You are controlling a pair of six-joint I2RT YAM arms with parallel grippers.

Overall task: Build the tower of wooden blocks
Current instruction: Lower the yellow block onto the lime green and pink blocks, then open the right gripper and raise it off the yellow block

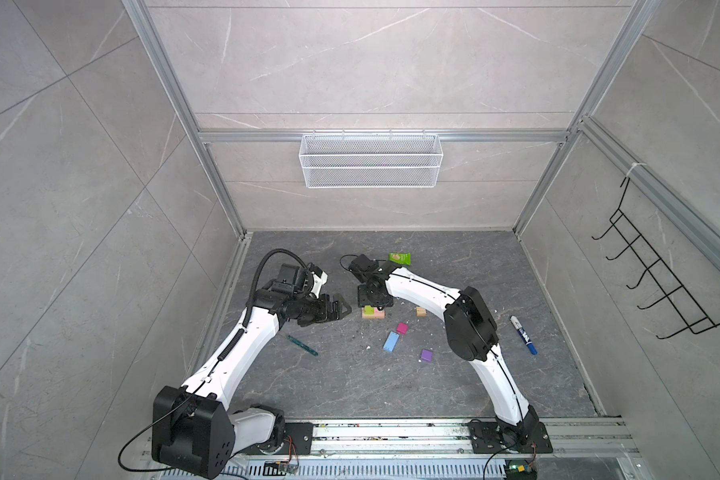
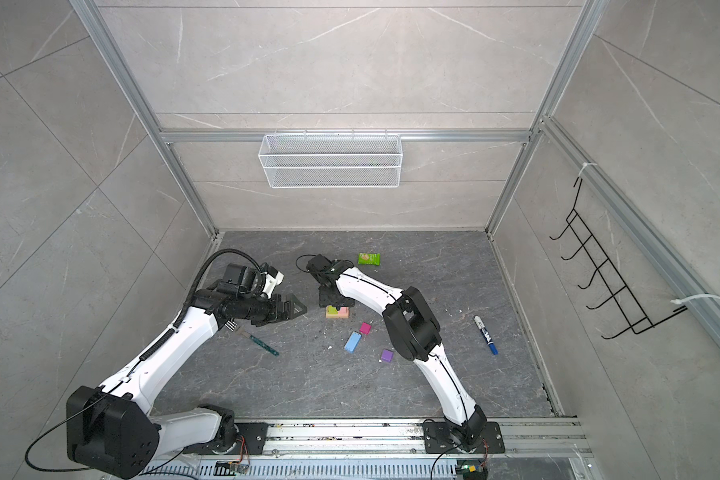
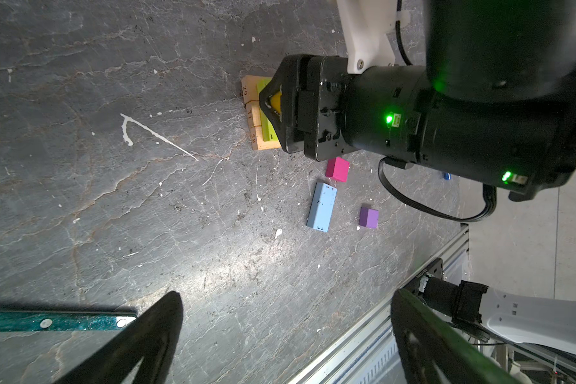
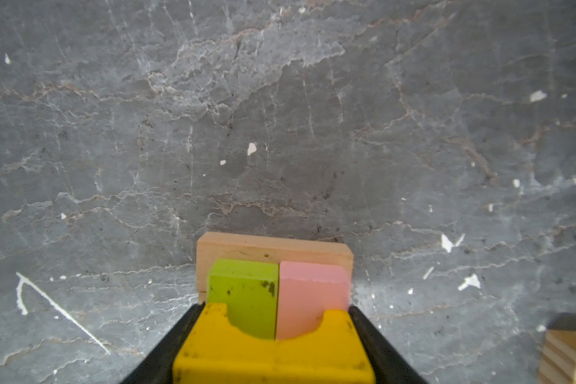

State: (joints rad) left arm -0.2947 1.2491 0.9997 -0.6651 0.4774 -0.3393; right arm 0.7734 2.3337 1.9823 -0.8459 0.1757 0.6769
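The tower (image 1: 373,314) stands mid-floor. It has tan bars (image 4: 273,249) at its base, with a lime block (image 4: 243,286) and a pink block (image 4: 313,292) side by side on them. My right gripper (image 4: 275,309) points down over it, its jaws pressed to both sides of a yellow arched block (image 4: 273,359) that sits at the top of the lime and pink pair. My left gripper (image 3: 286,296) hangs open and empty to the tower's left (image 1: 344,309). Loose on the floor lie a magenta cube (image 1: 402,328), a light blue bar (image 1: 391,341), a purple cube (image 1: 426,355) and a tan block (image 1: 421,311).
A green snack packet (image 1: 400,258) lies behind the right wrist. A thin teal stick (image 1: 302,345) lies below the left gripper. A blue marker (image 1: 523,335) lies at the right. A white wire basket (image 1: 371,160) hangs on the back wall. An aluminium rail (image 1: 391,432) runs along the front.
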